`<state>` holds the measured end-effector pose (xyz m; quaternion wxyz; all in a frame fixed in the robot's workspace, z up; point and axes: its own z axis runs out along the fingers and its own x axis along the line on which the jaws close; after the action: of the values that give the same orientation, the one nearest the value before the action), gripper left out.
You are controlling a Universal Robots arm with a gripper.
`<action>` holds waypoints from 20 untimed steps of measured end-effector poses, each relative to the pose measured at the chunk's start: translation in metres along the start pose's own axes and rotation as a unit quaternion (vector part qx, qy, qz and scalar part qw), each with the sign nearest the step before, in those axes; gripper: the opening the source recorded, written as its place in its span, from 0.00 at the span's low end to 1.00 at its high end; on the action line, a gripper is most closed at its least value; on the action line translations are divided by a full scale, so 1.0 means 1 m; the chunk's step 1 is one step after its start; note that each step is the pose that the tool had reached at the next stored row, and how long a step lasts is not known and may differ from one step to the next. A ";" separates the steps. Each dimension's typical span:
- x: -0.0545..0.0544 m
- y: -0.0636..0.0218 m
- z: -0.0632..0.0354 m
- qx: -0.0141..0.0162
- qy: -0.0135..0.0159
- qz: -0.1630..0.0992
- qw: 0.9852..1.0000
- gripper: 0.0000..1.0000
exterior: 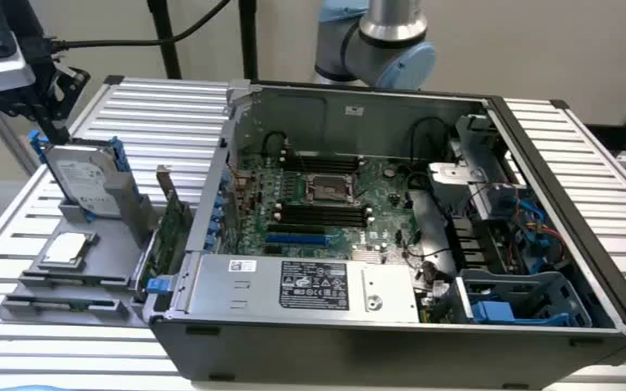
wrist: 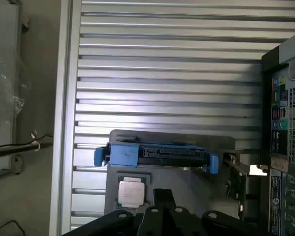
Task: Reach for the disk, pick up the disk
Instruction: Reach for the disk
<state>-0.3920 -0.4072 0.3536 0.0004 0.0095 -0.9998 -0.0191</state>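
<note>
The disk [exterior: 82,183] stands upright on edge in a grey holder [exterior: 95,273] at the exterior view's left: silver-grey, white label, blue rails on both sides. My gripper [exterior: 55,129] hangs just above its upper corner at the far side, by the blue rail, fingers shut with nothing between them. In the wrist view the disk [wrist: 157,153] shows edge-on, its blue rails at both ends. The shut gripper [wrist: 163,192] sits a little apart from it, over the holder [wrist: 187,182].
A small square silver chip [exterior: 68,248] lies flat on the holder beside the disk. A green circuit card [exterior: 169,224] stands between the holder and the open computer case [exterior: 400,204]. Everything rests on a slatted metal table [exterior: 160,114].
</note>
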 end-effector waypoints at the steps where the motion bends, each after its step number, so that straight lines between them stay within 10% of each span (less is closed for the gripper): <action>1: 0.000 0.0000 0.0000 0.000 0.000 0.000 1.000 0.11; 14: 0.000 0.0001 0.0000 0.000 0.000 0.000 1.000 0.11; 20: 0.017 0.0114 0.0005 0.000 0.000 0.000 1.000 0.11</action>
<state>-0.4097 -0.3962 0.3535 0.0003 0.0095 -0.9998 -0.0191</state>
